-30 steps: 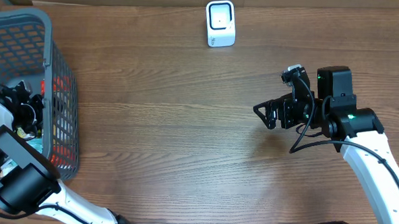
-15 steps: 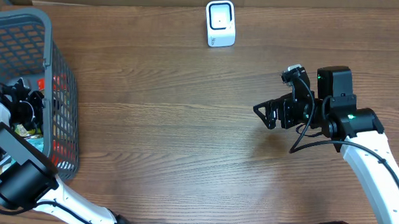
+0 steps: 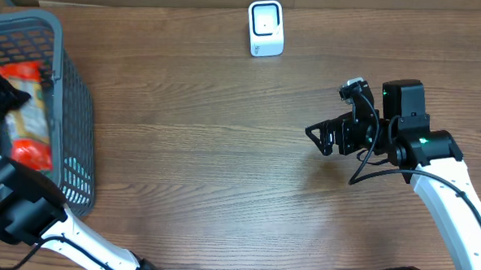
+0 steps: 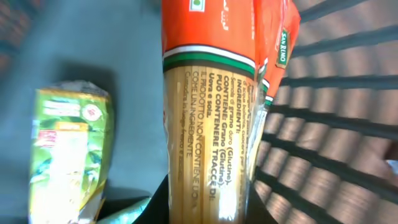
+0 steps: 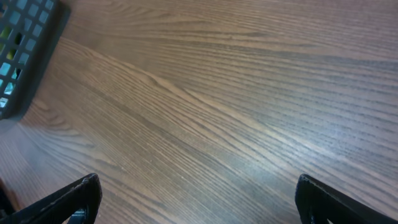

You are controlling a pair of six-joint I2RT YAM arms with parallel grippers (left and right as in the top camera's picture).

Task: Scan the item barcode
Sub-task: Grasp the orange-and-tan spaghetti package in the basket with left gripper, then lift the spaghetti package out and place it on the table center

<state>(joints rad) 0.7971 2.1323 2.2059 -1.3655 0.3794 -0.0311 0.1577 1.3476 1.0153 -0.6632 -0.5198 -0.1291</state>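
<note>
Wooden table (image 3: pixel 223 167) bears a grey basket (image 3: pixel 77 144) and white scanner (image 3: pixel 266 28).

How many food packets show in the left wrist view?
2: a San Remo pasta pack at centre, a green packet left of it on the basket floor. Others may be hidden.

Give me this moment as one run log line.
left claw: shut on pasta pack over basket | right claw: open above table | scanner: untouched
</note>
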